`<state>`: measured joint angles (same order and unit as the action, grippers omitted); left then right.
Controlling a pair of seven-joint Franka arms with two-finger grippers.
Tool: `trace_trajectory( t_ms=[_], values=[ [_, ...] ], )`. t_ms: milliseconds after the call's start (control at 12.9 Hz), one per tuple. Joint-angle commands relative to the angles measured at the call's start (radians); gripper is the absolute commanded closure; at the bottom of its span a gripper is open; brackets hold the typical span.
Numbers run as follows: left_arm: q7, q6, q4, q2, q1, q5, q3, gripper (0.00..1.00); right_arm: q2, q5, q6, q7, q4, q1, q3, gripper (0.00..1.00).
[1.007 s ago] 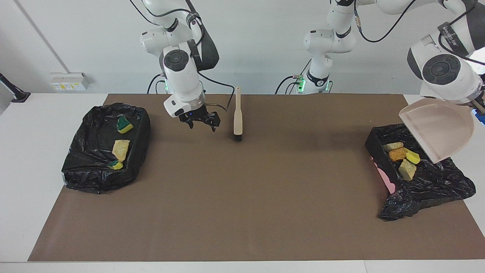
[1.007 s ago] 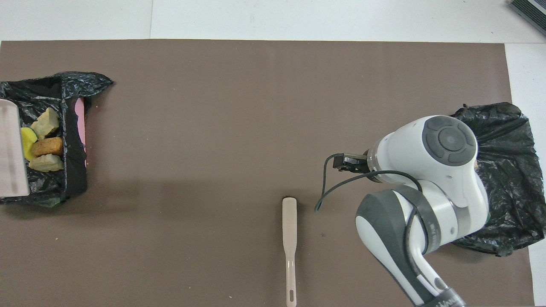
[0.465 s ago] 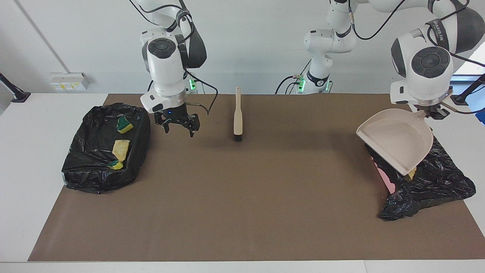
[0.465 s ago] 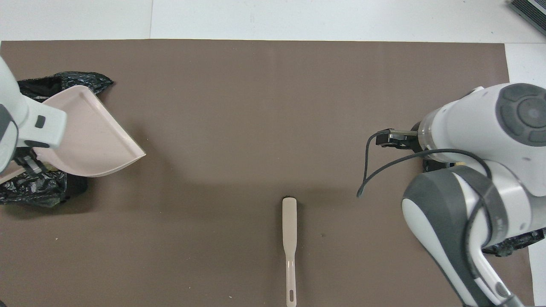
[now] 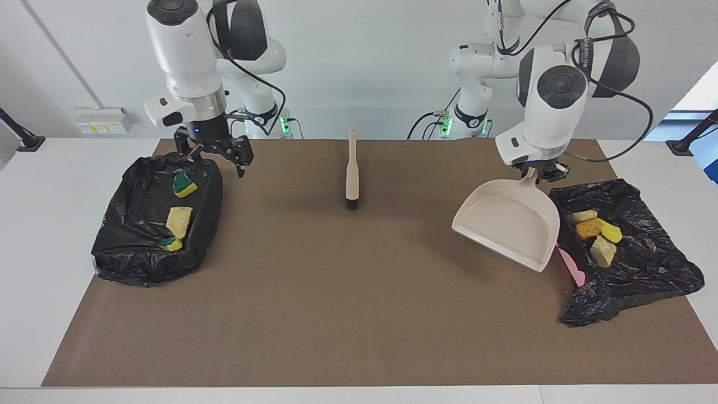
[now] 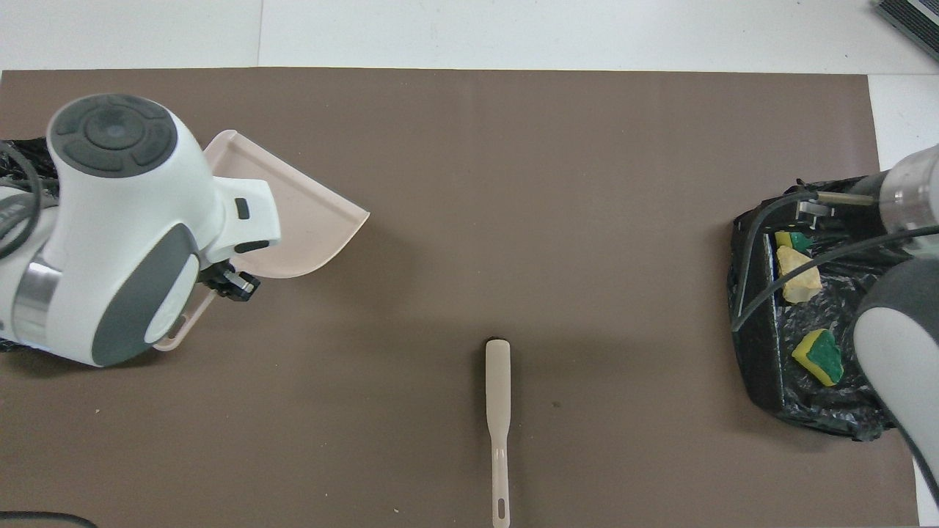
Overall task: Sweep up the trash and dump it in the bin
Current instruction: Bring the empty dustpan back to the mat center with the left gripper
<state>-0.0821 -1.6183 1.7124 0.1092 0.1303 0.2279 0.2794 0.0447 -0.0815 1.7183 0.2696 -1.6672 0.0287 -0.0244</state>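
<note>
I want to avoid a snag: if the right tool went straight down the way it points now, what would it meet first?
Probably the black bag's rim on the bin at the right arm's end. The open right tool points down over that edge, near a green-backed sponge chunk; depth is unclear.

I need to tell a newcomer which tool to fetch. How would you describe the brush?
Start from the brown mat and look midway between the two black-lined bins. The brush lies flat there by the robots' edge: a slim beige handle with a small black bristle tip, untouched, unlike the broad dustpan.

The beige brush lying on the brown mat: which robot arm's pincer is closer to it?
Left. The right pincer hangs open over the edge of a black-bagged bin, further from the brush; the left pincer, holding the beige plastic dustpan, is closer.
</note>
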Motion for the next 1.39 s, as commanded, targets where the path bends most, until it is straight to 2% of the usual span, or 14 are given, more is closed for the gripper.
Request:
trace_trajectory(
  t_ms=[0, 155, 232, 465, 775, 930, 1162, 1317],
  values=[
    [0.305, -0.124, -0.014, 0.097, 0.000, -0.019, 0.108, 1.00, -0.003, 0.032, -0.138, -0.052, 0.127, -0.033, -0.002, 0.00],
    [0.461, -0.164, -0.048, 0.170, 0.003, -0.021, 0.174, 1.00, 0.007, 0.029, -0.177, -0.131, 0.138, -0.035, 0.041, 0.00],
    [0.502, -0.161, -0.106, 0.220, 0.006, -0.016, 0.210, 1.00, 0.023, 0.037, -0.168, -0.173, 0.129, -0.035, 0.072, 0.00],
    [0.726, -0.219, -0.256, 0.364, 0.069, -0.013, 0.235, 1.00, 0.047, 0.040, -0.152, -0.178, 0.042, -0.027, 0.075, 0.00],
    [0.815, -0.287, -0.379, 0.490, 0.150, -0.004, 0.231, 1.00, 0.046, 0.042, -0.143, -0.178, 0.035, -0.018, 0.073, 0.00],
    [0.821, -0.295, -0.445, 0.562, 0.181, 0.023, 0.230, 1.00, 0.046, 0.104, -0.119, -0.171, 0.031, -0.030, 0.077, 0.00],
    [0.820, -0.339, -0.441, 0.587, 0.189, 0.047, 0.234, 1.00, 0.044, 0.100, -0.101, -0.182, 0.029, -0.029, 0.077, 0.00],
    [0.820, -0.353, -0.404, 0.589, 0.190, 0.050, 0.235, 1.00, 0.044, 0.100, -0.121, -0.182, 0.032, -0.030, 0.077, 0.00]
  ],
)
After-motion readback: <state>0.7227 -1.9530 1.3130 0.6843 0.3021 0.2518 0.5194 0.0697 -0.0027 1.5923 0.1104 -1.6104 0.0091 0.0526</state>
